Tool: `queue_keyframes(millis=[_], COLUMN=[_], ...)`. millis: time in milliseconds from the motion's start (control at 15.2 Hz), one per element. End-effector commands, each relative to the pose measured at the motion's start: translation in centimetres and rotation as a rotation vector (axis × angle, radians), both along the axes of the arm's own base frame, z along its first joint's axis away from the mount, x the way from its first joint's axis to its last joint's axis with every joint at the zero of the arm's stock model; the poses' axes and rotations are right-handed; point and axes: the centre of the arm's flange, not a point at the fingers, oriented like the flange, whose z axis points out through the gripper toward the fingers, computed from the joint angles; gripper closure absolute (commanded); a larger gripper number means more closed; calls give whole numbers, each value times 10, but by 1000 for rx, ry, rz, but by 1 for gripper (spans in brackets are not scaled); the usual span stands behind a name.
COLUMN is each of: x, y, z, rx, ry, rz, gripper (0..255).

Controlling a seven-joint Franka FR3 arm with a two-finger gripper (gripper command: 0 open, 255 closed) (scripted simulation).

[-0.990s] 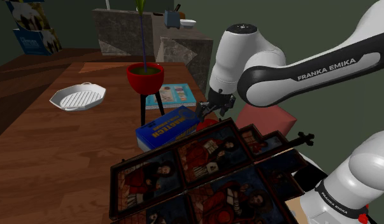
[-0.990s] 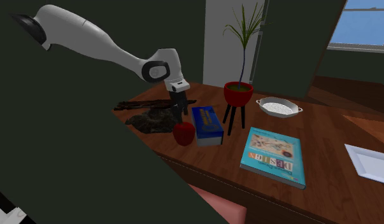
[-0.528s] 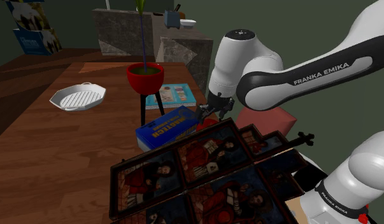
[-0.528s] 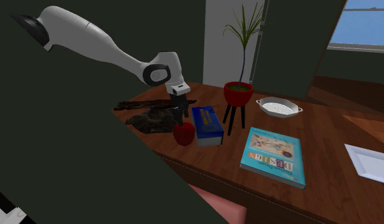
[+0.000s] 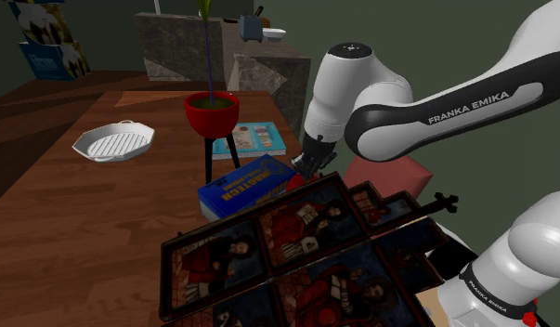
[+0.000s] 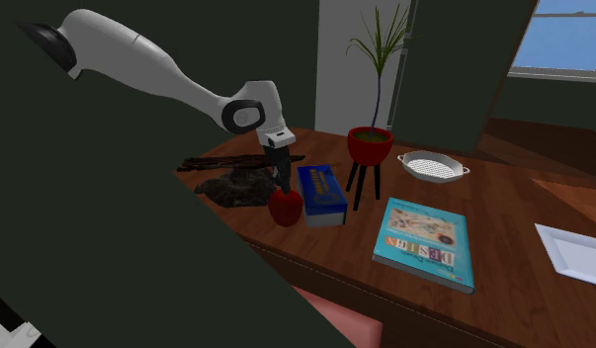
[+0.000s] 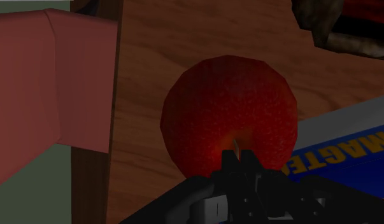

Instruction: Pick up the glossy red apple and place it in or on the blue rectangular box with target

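Observation:
The red apple (image 6: 285,209) rests on the wooden table, near its edge and just beside the near end of the blue rectangular box (image 6: 321,192). My black gripper (image 6: 281,184) points straight down onto the apple's top. In the wrist view the apple (image 7: 230,114) sits right under the gripper (image 7: 238,160), whose fingers are pinched together at the stem hollow. A corner of the blue box (image 7: 349,147) with yellow lettering lies beside the apple. In the shoulder view the gripper (image 5: 305,168) hangs just past the end of the blue box (image 5: 242,185).
A red pot with a plant (image 5: 211,111) stands on a black stand behind the box. A white ribbed dish (image 5: 113,142) and a teal book (image 6: 425,241) lie further off. A folding painted panel (image 5: 296,246) lies close by. A pink block (image 7: 50,83) sits beyond the table edge.
The gripper has come down onto the apple's top and its fingers have closed from open. The apple and the box have not moved.

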Motion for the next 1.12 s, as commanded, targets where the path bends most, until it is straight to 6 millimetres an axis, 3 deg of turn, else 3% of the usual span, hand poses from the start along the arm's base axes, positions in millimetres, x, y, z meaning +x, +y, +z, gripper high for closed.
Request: queue_keyframes(millis=[0, 198, 1056], x=[0, 0, 0], y=[0, 0, 0], z=[0, 0, 69], rx=[0, 0, 0], ry=[0, 0, 0], rz=[0, 0, 0], gripper=[255, 255, 255])
